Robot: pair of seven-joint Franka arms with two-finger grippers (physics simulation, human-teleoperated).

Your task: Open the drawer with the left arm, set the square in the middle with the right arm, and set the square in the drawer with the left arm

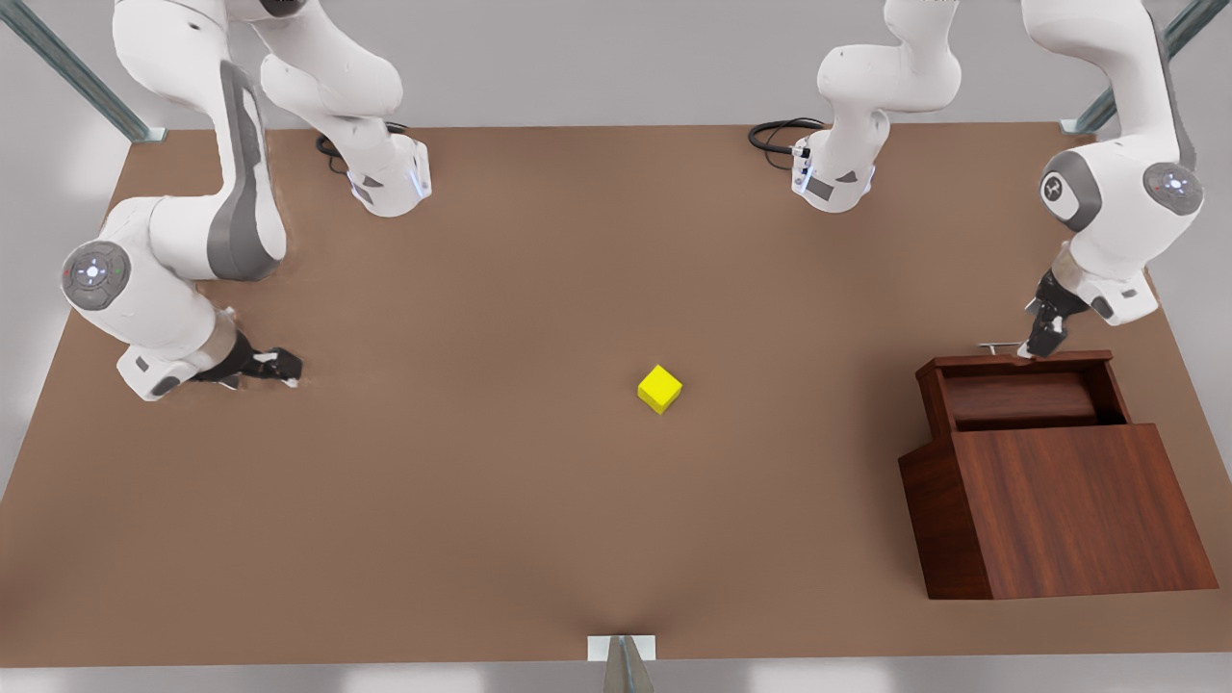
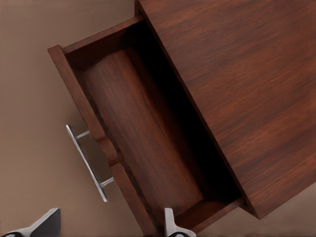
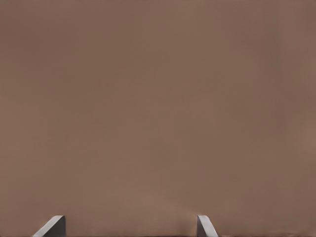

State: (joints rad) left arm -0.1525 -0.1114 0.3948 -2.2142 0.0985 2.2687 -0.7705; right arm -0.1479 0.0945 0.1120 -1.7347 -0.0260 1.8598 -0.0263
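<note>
The yellow square (image 1: 659, 389) rests on the brown tabletop near the middle (image 1: 539, 404), with neither gripper touching it. The drawer (image 1: 1020, 397) (image 2: 143, 138) stands pulled out of the reddish-brown cabinet (image 1: 1059, 500) (image 2: 247, 74), its inside bare. My left gripper (image 1: 1042, 342) (image 2: 108, 228) hovers open over the drawer's front by the silver handle (image 1: 999, 346) (image 2: 88, 163), holding nothing. On the front view's left, my right gripper (image 1: 284, 368) (image 3: 128, 228) is open and low over bare table, far from the square.
Both arm bases (image 1: 390, 183) (image 1: 833, 178) stand at the table's far edge, with a black cable (image 1: 775, 135) beside each. The cabinet sits close to the table's edge at the front view's right. A small bracket (image 1: 622, 650) marks the near edge.
</note>
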